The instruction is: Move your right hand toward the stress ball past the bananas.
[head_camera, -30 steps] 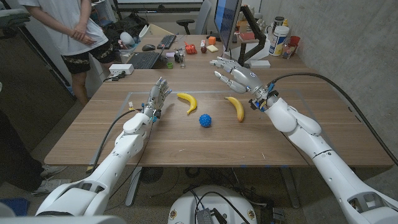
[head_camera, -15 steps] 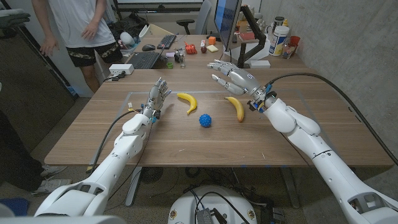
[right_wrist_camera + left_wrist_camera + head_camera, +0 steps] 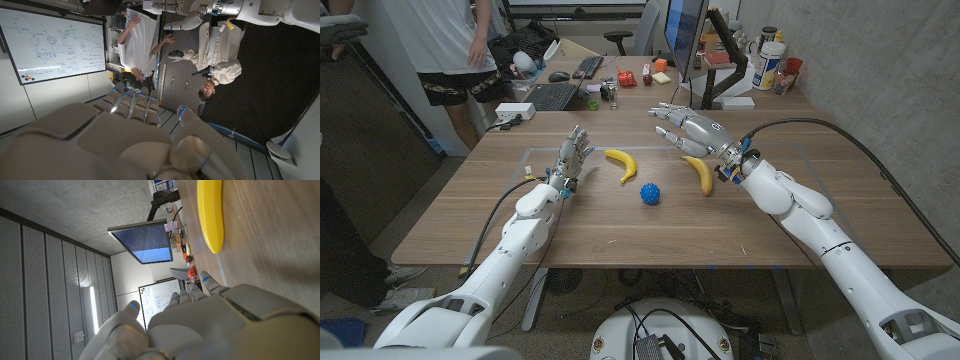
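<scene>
A blue spiky stress ball sits on the wooden table between two yellow bananas. One banana lies to its left and also fills part of the left wrist view. The other banana lies to its right. My right hand hovers open above the table behind the right banana, fingers spread and pointing left. The palm of my right hand shows in its wrist view. My left hand stands open left of the left banana, fingers up; its palm shows in the left wrist view.
A monitor, keyboards, bottles and small items crowd the table's far end. A person stands at the far left corner. A black cable loops over the right side of the table.
My right hand has moved left and slightly toward the table's middle, above the right banana's far end. The person at the back has shifted. My left hand has not moved.
</scene>
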`<state>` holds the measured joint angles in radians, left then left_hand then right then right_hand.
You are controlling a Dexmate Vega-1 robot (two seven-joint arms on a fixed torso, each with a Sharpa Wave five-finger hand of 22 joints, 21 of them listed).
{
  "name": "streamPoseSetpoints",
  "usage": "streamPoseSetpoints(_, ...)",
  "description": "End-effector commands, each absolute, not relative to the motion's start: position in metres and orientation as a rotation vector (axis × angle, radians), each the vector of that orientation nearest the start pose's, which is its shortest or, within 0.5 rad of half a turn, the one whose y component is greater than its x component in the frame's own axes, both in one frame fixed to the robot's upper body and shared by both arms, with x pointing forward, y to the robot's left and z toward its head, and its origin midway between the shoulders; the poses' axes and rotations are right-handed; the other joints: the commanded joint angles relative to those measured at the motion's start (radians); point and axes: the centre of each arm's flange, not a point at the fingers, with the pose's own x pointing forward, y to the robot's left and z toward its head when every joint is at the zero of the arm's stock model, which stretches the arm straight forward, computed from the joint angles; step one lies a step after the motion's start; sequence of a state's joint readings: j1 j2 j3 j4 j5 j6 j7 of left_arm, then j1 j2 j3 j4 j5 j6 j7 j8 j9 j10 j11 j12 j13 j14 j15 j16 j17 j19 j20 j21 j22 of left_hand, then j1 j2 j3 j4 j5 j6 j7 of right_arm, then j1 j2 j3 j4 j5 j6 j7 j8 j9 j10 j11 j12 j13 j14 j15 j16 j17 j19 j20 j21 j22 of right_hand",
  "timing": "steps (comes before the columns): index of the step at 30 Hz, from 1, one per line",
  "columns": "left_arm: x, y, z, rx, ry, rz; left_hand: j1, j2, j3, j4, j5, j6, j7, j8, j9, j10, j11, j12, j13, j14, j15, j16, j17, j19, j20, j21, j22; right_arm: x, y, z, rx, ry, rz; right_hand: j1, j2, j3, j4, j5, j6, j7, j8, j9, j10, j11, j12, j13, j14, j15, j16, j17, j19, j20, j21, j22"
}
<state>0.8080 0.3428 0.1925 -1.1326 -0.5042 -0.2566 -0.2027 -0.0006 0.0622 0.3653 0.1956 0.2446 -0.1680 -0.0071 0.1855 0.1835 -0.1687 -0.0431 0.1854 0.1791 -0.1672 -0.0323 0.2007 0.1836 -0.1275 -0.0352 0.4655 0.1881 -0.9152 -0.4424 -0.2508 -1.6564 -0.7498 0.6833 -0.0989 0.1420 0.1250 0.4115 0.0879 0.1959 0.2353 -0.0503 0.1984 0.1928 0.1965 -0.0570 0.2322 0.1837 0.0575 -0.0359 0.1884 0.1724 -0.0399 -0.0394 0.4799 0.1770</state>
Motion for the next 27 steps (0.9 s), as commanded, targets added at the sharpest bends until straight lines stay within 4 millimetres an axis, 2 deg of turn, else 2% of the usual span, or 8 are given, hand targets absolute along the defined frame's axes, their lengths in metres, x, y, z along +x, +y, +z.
streamPoseSetpoints(1, 0.676, 0.302, -0.045, -0.061, -0.549, -0.221, 0.003, 0.117, -0.004, -0.002, 0.009, -0.049, -0.004, 0.008, 0.004, -0.005, 0.003, 0.004, 0.004, -0.023, 0.002, 0.003, 0.004, 0.005, -0.034, -0.005, 0.005, 0.524, -0.139, 0.029, -1.243, -1.332, 0.247, 0.009, 0.031, 0.002, -0.005, -0.002, -0.002, -0.001, -0.001, 0.003, 0.005, 0.001, -0.004, 0.003, 0.003, -0.054, -0.001, -0.001, 0.001, -0.093, -0.005, 0.001)
streamPoseSetpoints(27, 0.678, 0.31, -0.051, -0.065, -0.542, -0.224, 0.003, 0.117, -0.005, -0.002, 0.009, -0.048, -0.005, 0.007, 0.004, -0.006, 0.004, 0.004, 0.004, -0.025, 0.001, 0.002, 0.004, 0.006, -0.034, -0.007, 0.005, 0.529, -0.123, 0.02, -1.288, -1.304, 0.28, 0.022, 0.035, 0.003, -0.015, -0.003, -0.008, -0.003, -0.003, 0.004, 0.003, -0.002, -0.008, 0.003, 0.003, -0.055, -0.002, 0.001, 0.007, -0.095, -0.013, 0.001)
